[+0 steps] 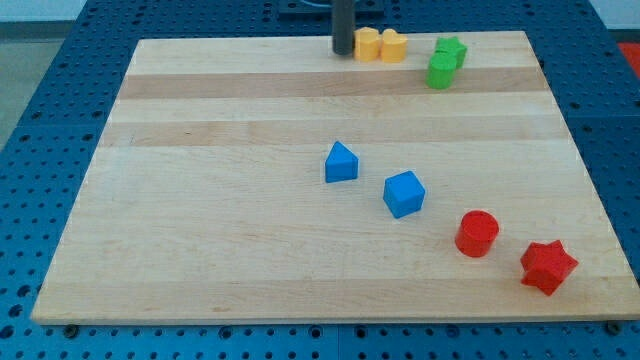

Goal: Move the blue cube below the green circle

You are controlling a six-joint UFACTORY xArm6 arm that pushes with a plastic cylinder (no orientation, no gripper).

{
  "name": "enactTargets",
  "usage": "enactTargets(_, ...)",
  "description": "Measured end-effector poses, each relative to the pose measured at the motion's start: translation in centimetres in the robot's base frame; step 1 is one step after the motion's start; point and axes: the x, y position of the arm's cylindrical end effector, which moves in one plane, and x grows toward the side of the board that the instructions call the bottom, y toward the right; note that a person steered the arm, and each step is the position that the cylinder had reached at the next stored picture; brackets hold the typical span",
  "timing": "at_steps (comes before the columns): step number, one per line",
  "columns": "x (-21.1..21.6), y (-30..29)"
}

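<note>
My tip [343,52], the lower end of a straight dark rod with no grasping part and so holding nothing, rests at the top edge of the pale wooden counter [200,200], just left of the yellow hexagonal block [368,44]. The blue cube [404,193] sits near the centre, well below the green cylinder [440,71] and well apart from my tip.

On the wooden table [200,200] lie a blue triangular block [341,162] near the middle, a red cylinder [477,233] and red star [548,266] toward the view's bottom right, two touching yellow blocks [380,45] at the top edge, and a green star [451,50]
</note>
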Motion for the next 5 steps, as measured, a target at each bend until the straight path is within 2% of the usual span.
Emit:
enactTargets(2,0.0,5.3)
enactTargets(3,0.2,4.8)
enactTargets(5,9.5,-2.1)
